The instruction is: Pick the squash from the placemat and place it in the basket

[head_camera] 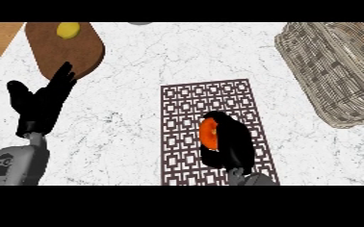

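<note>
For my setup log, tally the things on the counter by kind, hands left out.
Orange squash: 1
Patterned placemat: 1
Wicker basket: 1
Brown board: 1
Yellow fruit: 1
Total: 5
Left out: grey sliver and tan corner at the top edge, unidentifiable.

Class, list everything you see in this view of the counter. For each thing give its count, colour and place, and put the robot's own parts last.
counter: 1, white marbled, under everything
placemat: 1, dark brown lattice, centre, towards the lower edge
squash: 1, orange, over the placemat, inside the right hand
basket: 1, beige wicker, upper right, cut off by the edge
board: 1, brown, upper left
yellow fruit: 1, yellow, on the board's far end
grey thing: 1, grey, top edge, too cut off to name
left hand: 1, black, open, fingers up, resting at left
right hand: 1, black, curled round the squash
forearms: 2, grey, lower edge
</note>
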You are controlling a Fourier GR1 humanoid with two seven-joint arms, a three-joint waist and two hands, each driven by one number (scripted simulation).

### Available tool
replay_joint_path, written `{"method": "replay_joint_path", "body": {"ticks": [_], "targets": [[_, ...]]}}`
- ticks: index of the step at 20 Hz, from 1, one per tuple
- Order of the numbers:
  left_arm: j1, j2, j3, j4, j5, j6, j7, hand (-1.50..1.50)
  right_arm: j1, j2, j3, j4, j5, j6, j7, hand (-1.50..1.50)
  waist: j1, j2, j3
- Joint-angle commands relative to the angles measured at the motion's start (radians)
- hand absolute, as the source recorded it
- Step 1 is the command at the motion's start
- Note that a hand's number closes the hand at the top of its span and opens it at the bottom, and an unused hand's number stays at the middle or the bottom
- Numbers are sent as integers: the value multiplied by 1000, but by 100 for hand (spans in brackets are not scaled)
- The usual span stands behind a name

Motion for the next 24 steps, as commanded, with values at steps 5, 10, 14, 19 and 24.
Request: {"method": "replay_joint_path", "body": {"ticks": [5,10,14,19,24], "targets": [[36,-27,19,-53,-20,1,24,0,-67,4,25,47,-8,57,41,150,2,2,1],[-20,-25,-12,-53,-12,-22,39,0,-402,5,-268,310,-60,-100,261,150,60,27,1],[-31,-22,-18,-61,-12,-35,24,0,-535,5,-408,448,-4,-167,389,150,103,46,-1],[-73,-50,-47,-49,-23,-27,37,0,-752,5,-517,637,17,-229,420,150,122,51,1],[-95,-60,-56,-38,-35,-13,54,0,-862,5,-576,671,85,-475,327,150,126,52,2]]}}
